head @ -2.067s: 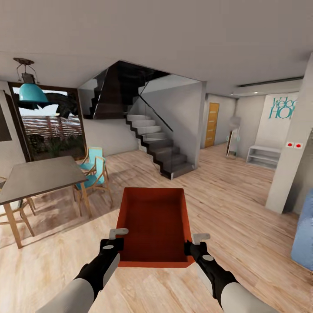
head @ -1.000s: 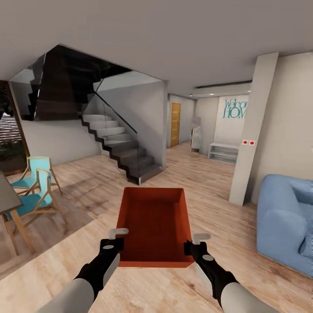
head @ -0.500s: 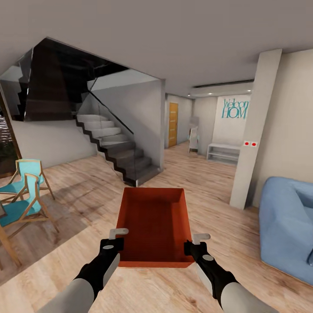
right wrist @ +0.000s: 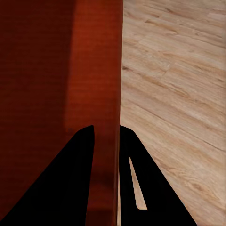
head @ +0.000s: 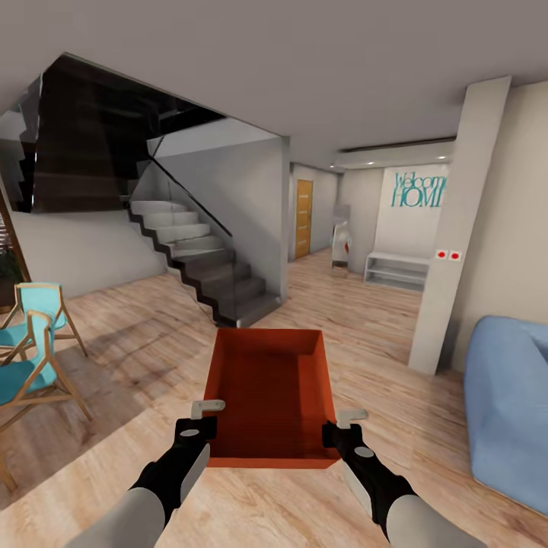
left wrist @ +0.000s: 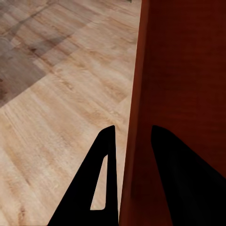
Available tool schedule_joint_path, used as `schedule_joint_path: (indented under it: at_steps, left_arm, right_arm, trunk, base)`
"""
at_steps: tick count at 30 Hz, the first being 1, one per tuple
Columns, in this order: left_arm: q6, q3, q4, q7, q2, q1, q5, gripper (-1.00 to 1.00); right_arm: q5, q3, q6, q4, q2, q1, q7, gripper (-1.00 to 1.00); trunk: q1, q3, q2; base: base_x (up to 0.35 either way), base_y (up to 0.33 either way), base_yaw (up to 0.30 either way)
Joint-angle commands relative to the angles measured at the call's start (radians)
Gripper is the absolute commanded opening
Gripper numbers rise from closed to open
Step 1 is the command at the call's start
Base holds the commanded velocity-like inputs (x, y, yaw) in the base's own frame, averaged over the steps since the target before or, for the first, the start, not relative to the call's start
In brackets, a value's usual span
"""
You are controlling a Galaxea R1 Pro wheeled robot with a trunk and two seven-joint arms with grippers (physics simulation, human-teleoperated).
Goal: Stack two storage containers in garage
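The storage container (head: 272,396) is a red-orange rectangular bin with thin upright walls, a flat base and no lid. It is held level in front of the robot, above the wood-plank floor (head: 152,365), with nothing inside it. The left claw (head: 199,423) is clamped on the bin's left wall near the robot-side corner; in the left wrist view one dark finger (left wrist: 101,183) lies outside the wall and the other inside. The right claw (head: 342,426) pinches the right wall the same way, its fingers (right wrist: 141,188) set on either side of the thin red edge.

From left to right the room shows two turquoise chairs (head: 30,342) with wooden frames, a dark staircase (head: 205,266) with a glass rail, an orange door (head: 304,218) down a hallway, a white low shelf (head: 396,270) beneath teal wall lettering, a pale pillar (head: 457,228) and a blue sofa (head: 510,411).

Compared with two seconds ago, the whole view has swung right: the dining table and hanging lamp have left the picture and the sofa has come in. The bin and both claws sit in the same place in the view.
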Motion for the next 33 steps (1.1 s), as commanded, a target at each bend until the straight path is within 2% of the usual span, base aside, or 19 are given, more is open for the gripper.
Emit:
schedule_joint_path:
  at_steps: [1,6,11,13,33]
  left_arm:
    - [0.007,0.003,-0.002,0.011,0.002,-0.001,0.024,-1.0]
    - [0.005,0.003,-0.002,0.01,0.002,-0.001,0.029,-1.0]
    - [0.005,0.002,0.001,0.01,0.003,-0.001,0.088,-1.0]
    - [0.004,0.001,0.003,0.009,0.003,-0.001,0.095,-1.0]
    - [0.001,-0.001,0.004,0.009,0.005,-0.001,0.098,-1.0]
  right_arm:
    - [0.003,-0.008,-0.003,-0.001,-0.012,0.0,-0.009,-1.0]
    - [0.002,-0.008,-0.004,-0.001,-0.013,0.0,-0.007,-1.0]
    - [0.0,-0.008,-0.007,-0.003,-0.012,0.0,-0.007,-1.0]
    - [0.0,-0.008,-0.007,-0.004,-0.012,0.0,-0.006,-1.0]
    - [0.001,-0.008,-0.002,-0.004,-0.003,0.0,-0.006,-1.0]
  trunk:
    - [0.001,0.0,-0.001]
    - [0.001,0.0,-0.001]
    - [0.001,0.0,-0.001]
    - [0.001,0.0,-0.001]
    - [0.001,0.0,-0.001]
  base:
    - [0.332,0.0,0.0]
    - [0.332,0.0,0.0]
    - [0.332,0.0,0.0]
    - [0.332,0.0,0.0]
    - [0.332,0.0,0.0]
